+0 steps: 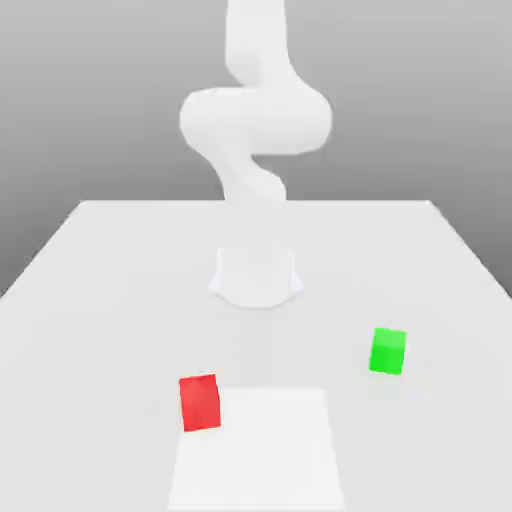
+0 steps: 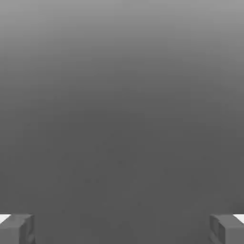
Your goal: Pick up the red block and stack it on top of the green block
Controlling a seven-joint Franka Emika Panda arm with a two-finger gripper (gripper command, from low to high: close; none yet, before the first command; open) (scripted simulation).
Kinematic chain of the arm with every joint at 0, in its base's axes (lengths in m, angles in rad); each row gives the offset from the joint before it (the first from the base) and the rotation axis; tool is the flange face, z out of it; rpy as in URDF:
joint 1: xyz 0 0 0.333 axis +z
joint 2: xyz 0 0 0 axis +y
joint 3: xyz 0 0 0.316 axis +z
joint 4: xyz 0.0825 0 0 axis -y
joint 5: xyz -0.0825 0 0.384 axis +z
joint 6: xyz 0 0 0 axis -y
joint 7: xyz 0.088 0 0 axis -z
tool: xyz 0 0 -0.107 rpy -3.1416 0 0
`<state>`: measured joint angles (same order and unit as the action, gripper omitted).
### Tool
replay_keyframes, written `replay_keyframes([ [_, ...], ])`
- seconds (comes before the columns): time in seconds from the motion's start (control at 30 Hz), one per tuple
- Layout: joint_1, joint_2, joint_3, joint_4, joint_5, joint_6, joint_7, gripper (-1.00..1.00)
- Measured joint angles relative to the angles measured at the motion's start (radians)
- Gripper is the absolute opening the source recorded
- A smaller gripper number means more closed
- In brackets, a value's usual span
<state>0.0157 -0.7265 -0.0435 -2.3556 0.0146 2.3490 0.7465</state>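
So, nothing grasped yet. The gripper has its fingers spread wide with nothing between them. The red block sits on the tabletop near the front edge, toward the exterior view's left, touching the corner of a pale square patch. The green block stands well apart, toward the right edge. Judgement: the approach is still to do. Best to centre over red, square the fingers to its faces, descend straight. No containers here.

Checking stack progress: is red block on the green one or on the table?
On the table. Red block sits apart from green block.
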Motion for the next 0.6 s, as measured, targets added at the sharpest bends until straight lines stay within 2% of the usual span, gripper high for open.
replay_keyframes([
  [0.4, 0.059, 0.429, -0.171, -0.302, 0.046, 0.276, -0.278, 0.00],
  [0.6, 0.023, 0.674, -0.206, -0.462, -0.021, 0.443, -0.367, 0.00],
])
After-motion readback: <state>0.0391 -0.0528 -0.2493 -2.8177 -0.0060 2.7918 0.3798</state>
